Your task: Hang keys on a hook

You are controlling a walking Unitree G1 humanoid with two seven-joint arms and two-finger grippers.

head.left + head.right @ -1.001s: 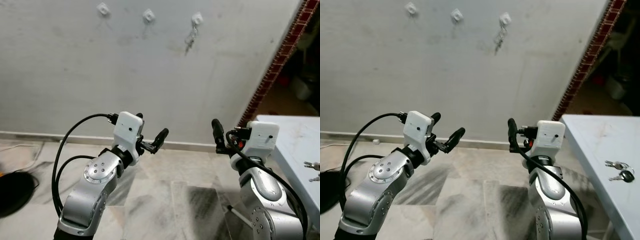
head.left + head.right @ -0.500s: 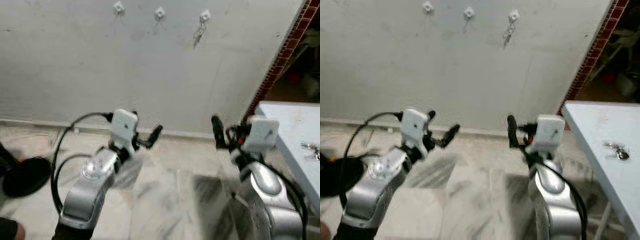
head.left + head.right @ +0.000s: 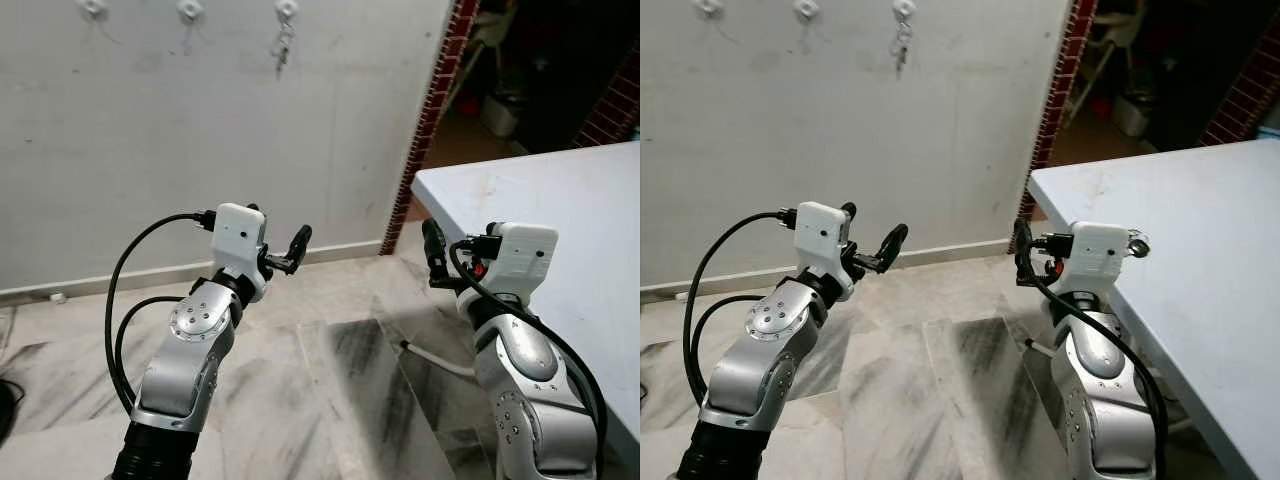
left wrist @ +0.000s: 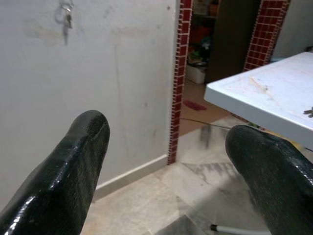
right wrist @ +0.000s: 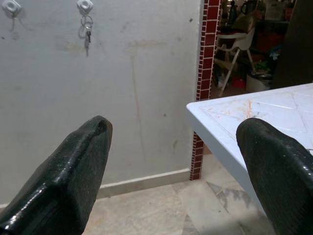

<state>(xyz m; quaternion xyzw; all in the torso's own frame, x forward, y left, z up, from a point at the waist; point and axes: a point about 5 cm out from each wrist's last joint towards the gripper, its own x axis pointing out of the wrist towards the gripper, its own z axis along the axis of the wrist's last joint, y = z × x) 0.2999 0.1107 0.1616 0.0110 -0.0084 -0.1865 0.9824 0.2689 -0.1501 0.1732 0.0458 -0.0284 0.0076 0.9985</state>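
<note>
Along the top edge of the left eye view, three small white hooks sit in a row on a pale grey wall (image 3: pixel 200 130). From the rightmost hook (image 3: pixel 287 10), a small bunch of keys (image 3: pixel 283 50) hangs down against the wall; the other two hooks (image 3: pixel 190 10) to its left carry nothing.

At the lower left of the frame, the left tool (image 3: pixel 283 250) is raised in front of the wall on a silver arm, with black cable looping behind it. Its two black fingers (image 4: pixel 73 171) are spread wide apart in the left wrist view, with nothing between them. At the lower right of the frame, the right tool (image 3: pixel 435 255) is raised as well, just beside the near corner of a pale blue-white surface (image 3: pixel 570 210) that fills the right side. Its fingers (image 5: pixel 73 171) are likewise spread wide with nothing gripped, and the right wrist view looks between them at the wall, the hanging keys and the surface's corner.

Right of the wall, at the upper middle of the frame, a column of red tiles (image 3: pixel 435 90) edges a dark doorway with cluttered items beyond. Marbled grey floor (image 3: pixel 330 400) lies below both arms, and a white skirting runs along the wall's base.
</note>
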